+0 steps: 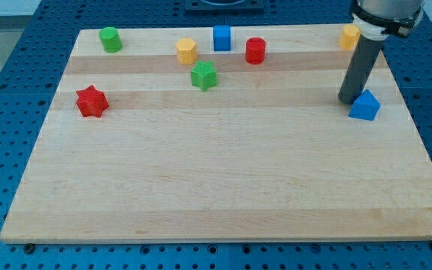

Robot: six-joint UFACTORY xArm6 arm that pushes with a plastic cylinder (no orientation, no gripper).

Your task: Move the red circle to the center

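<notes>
My tip [349, 100] rests at the board's right edge, apparently touching a blue block [364, 106], with no hand to open or close, and should circle behind the red circle [255, 50] near the view's top, then push it gently toward centre

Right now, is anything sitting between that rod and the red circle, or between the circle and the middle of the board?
Nothing visible. My tip is at the view's right beside the blue block; bare wood runs to the red circle and on to the centre.
</notes>
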